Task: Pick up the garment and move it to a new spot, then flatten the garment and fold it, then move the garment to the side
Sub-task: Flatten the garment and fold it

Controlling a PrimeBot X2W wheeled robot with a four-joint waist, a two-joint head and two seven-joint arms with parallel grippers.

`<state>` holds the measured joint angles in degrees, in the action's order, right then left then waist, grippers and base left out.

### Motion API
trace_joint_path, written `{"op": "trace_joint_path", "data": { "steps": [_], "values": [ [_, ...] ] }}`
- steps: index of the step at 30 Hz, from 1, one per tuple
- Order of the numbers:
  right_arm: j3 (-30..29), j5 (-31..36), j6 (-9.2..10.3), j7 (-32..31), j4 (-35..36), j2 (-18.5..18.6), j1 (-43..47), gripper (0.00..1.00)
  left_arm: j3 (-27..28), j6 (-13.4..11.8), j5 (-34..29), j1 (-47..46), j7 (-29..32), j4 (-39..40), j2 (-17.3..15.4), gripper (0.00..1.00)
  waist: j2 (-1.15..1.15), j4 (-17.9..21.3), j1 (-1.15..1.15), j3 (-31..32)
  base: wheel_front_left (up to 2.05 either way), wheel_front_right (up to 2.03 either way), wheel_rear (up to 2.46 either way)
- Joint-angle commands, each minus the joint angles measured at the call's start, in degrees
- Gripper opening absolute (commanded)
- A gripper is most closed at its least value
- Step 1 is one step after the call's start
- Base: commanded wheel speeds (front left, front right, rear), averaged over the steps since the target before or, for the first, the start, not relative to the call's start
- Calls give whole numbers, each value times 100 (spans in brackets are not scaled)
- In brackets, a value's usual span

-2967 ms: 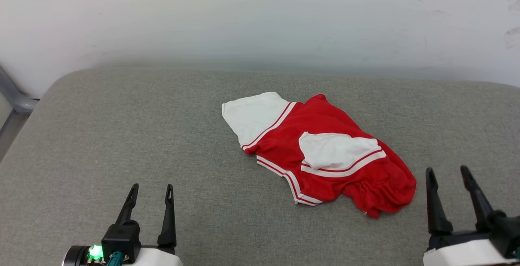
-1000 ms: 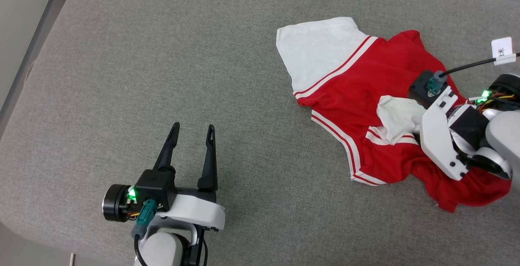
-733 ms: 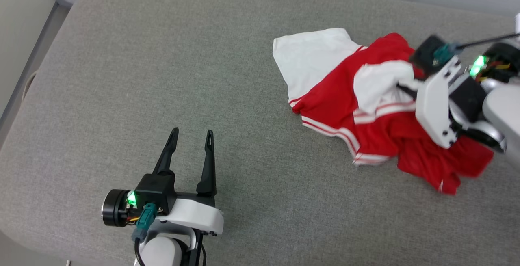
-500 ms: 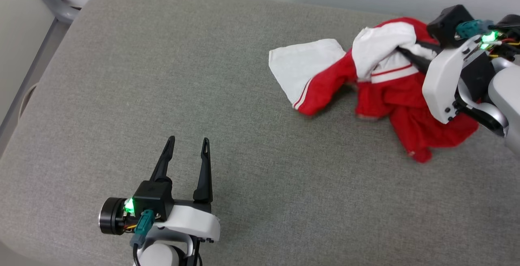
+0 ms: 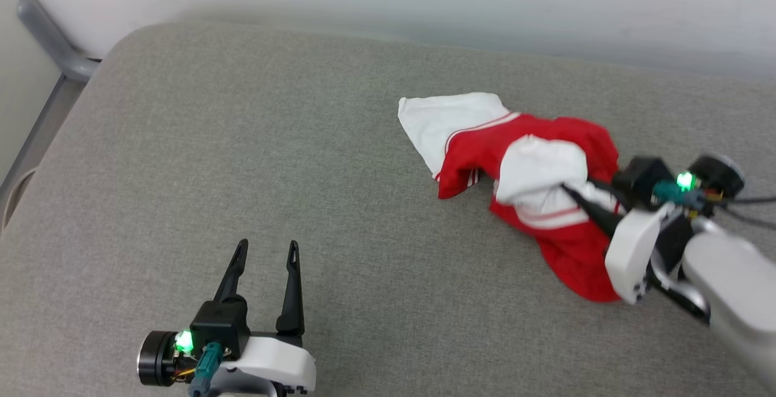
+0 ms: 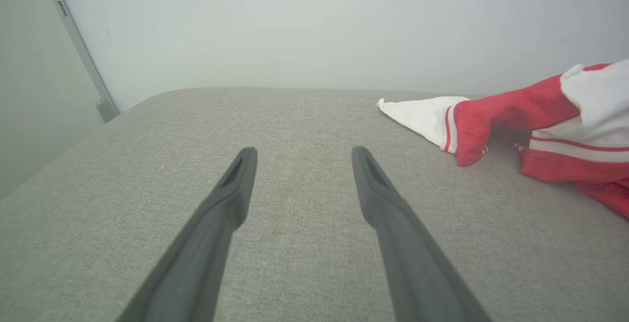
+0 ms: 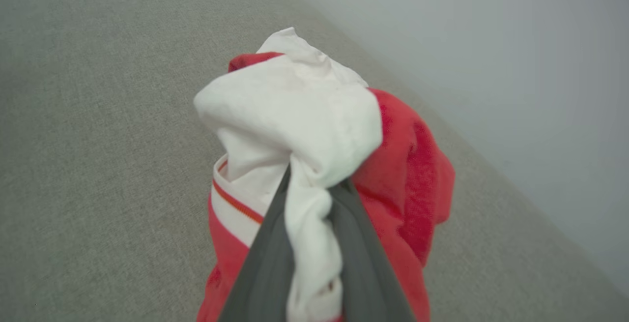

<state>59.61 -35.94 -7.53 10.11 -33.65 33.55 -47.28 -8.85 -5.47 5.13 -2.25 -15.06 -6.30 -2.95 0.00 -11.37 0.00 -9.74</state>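
My right claw (image 5: pixel 568 189) is clenched on a white sleeve of the garment (image 5: pixel 479 148). The fingertips are buried in bunched cloth, so the right wrist view gives me just two dark fingers (image 7: pixel 265 263) pinching a white twist. I cannot tell which face of the shirt is up. It hangs part-lifted at the far right of the grey cushion (image 5: pixel 242 142), with its other white sleeve resting on the fabric. The frame edge cuts off my right forearm. My left claw (image 5: pixel 265 245) stands released and empty at the near left, well apart from the cloth.
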Motion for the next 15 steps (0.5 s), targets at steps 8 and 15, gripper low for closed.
{"op": "trace_joint_path", "data": {
  "steps": [8, 15],
  "values": [
    [-631, 378, 8, 68, 623, -107, 1794, 0, 97, 78, -140, 242, -16, -46, 11, 100, 0, 314, 0, 320, 0, 0, 0],
    [-1215, 764, 8, -249, 1089, -192, 3134, 0, 100, 120, -163, 314, -17, -74, 11, 100, 0, 408, 0, 423, 0, 0, 0]
  ]
}}
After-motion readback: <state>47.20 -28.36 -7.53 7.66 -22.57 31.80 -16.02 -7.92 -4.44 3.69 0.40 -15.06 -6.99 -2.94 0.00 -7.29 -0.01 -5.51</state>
